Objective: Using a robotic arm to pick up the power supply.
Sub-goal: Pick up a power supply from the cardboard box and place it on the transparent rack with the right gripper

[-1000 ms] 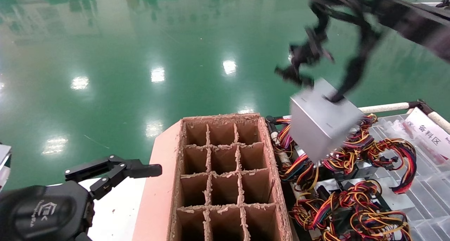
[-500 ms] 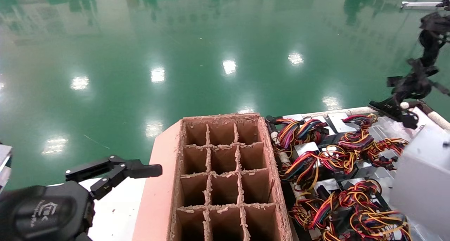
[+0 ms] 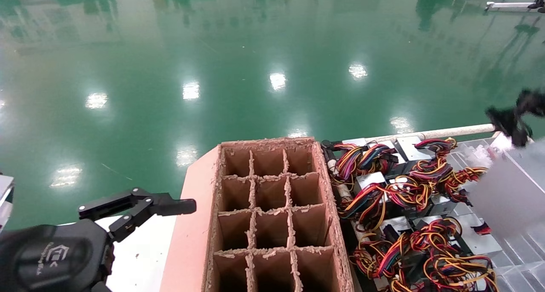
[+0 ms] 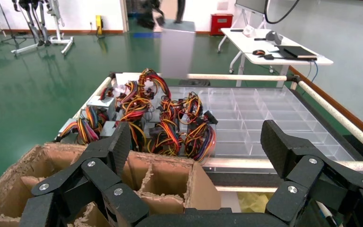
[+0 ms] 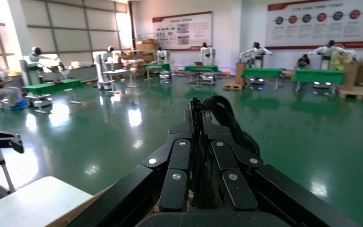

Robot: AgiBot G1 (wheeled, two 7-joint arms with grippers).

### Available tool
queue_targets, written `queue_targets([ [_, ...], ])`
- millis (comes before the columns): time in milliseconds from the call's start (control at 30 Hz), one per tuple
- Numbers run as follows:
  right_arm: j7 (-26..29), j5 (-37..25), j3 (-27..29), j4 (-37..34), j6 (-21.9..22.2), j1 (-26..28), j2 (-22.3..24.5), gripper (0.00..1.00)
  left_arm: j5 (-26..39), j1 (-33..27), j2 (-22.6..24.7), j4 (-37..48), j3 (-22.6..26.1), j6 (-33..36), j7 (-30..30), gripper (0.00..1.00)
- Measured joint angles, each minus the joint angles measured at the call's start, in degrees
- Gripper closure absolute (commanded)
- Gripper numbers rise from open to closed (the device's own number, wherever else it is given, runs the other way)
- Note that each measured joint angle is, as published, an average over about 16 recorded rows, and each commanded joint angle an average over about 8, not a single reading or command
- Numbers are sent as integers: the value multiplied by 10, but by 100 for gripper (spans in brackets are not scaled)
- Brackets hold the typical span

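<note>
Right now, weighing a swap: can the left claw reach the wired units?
Probably not directly: the open left claw sits low left, and the divider carton stands between it and the wired units.

The left gripper (image 3: 140, 211) sits low at the robot's left side, its black fingers (image 4: 283, 146) spread wide apart and pointing right, the black wrist (image 3: 51, 258) with its white logo just behind. The right gripper (image 3: 513, 115) hangs high beyond the far right edge of the head view (only the power supply and its blurred dark cables show there). Its own wrist view shows the fingers (image 5: 203, 142) drawn together around a black cord.
</note>
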Motion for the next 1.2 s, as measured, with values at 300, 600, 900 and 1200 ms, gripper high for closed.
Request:
queue_targets([
  [300,-36,56,76,-26,-1,-153,-26,100,0,0,0,0,0,0,0,0],
  [600,-57,104,219,-31,1,-344,-83,100,0,0,0,0,0,0,0,0],
  [900,-57,100,347,-9,8,-503,-122,100,0,0,0,0,0,0,0,0],
  [1200,-47,56,371,4,17,-548,-130,100,0,0,0,0,0,0,0,0],
])
